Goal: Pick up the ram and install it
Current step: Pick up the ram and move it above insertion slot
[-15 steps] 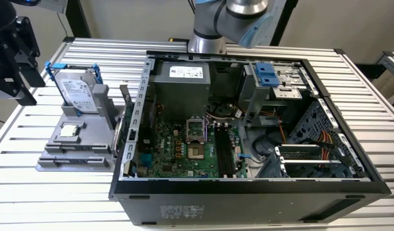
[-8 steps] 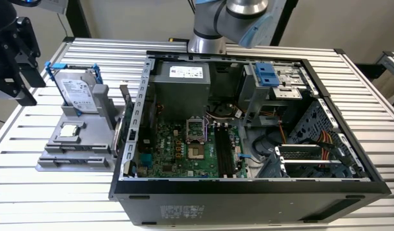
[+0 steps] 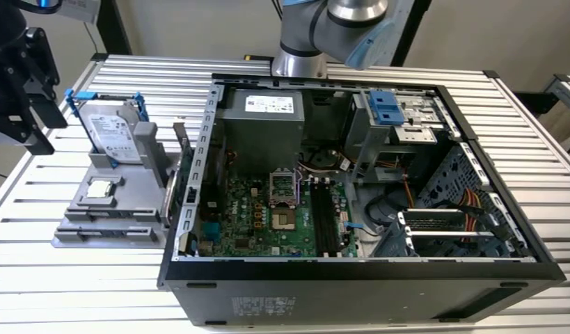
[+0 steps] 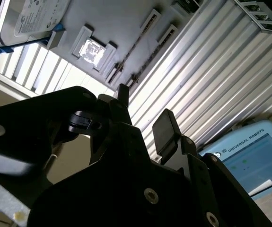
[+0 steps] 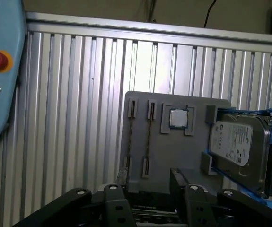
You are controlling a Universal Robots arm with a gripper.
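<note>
Gripper (image 5: 147, 182) hangs with its fingers apart and nothing between them, over the grey holder (image 5: 173, 151). Ram (image 5: 148, 137) stands edge-on in one of the holder's slots, near the processor chip (image 5: 177, 118) and hard drive (image 5: 235, 142). In the exterior view the holder lies at nine o'clock of the open computer case (image 3: 359, 292)

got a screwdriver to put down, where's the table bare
Bare slats: the table corner on the exterior view's left, between holder and near edge; also the strip behind the holder. Crowded: inside the case, and the holder with its drive.
</note>
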